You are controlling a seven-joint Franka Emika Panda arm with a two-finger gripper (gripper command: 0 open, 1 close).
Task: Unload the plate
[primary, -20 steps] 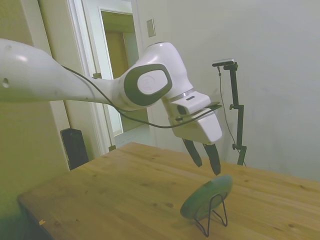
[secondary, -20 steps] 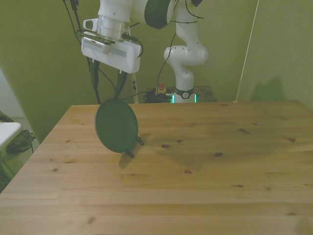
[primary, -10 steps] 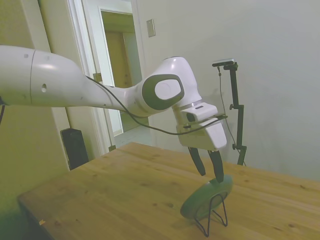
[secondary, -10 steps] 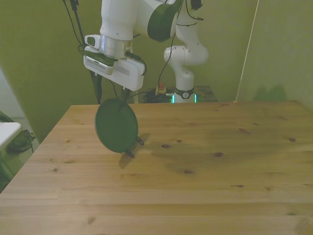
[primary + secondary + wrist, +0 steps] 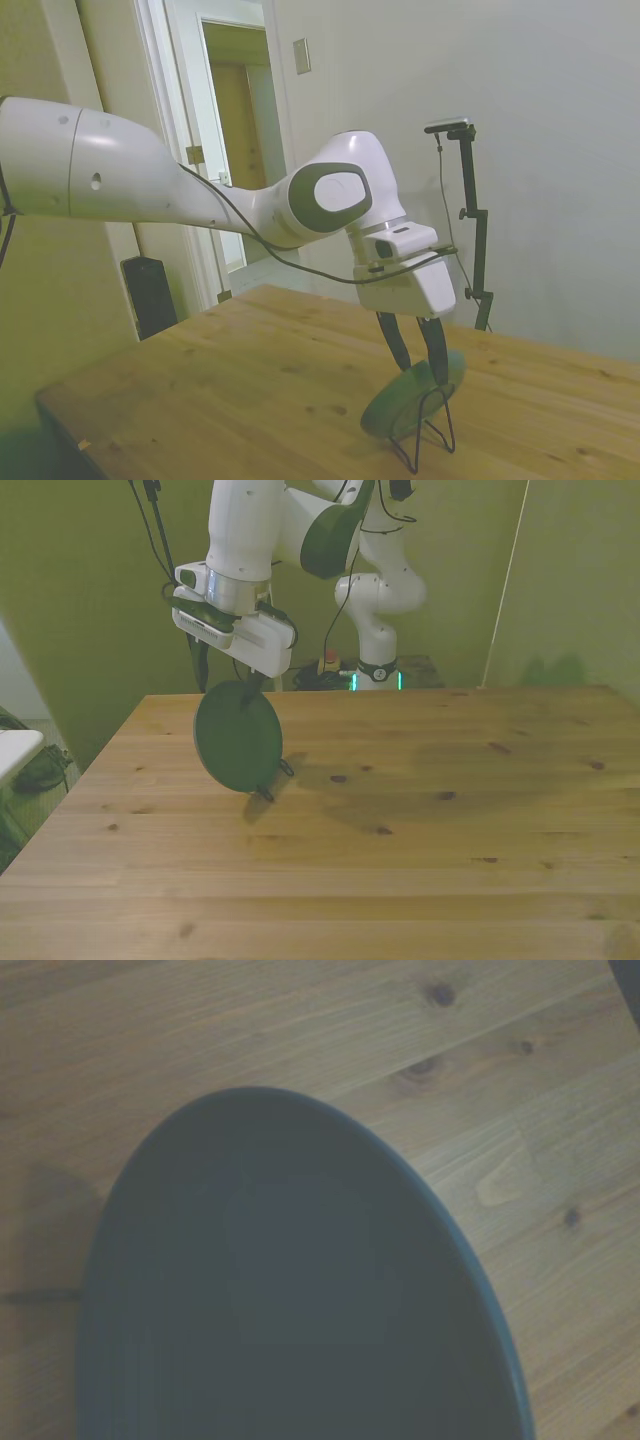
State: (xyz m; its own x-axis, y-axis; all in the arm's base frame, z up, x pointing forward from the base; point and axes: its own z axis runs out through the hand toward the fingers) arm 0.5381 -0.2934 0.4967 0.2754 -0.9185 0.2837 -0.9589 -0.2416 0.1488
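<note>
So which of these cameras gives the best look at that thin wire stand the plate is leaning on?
The side view: the black wire stand shows its loop and feet under the tilted plate. In the front view the plate hides nearly all of it; only its feet peek out. The wrist view shows only the plate and the table.

Table (image 5: 420, 830): pale wood in joined planks, visible grain and dark knots, smooth with a low satin sheen.

Plate (image 5: 238, 737): dark grey-green, matt, no highlights on its face; surface even and smooth in the wrist view (image 5: 290, 1310), material not identifiable.

Wire stand (image 5: 428, 432), lower right of side view: thin black wire, looks like metal, dull finish.

Arm (image 5: 180, 190): white shell, glossy, looks like hard plastic, with soft highlights; grey matt joint cover.

Gripper (image 5: 414, 352): white glossy housing; dark fingers (image 5: 438, 352), matt.

Wall (image 5: 560, 150), upper right of side view: plain, matt.
</note>
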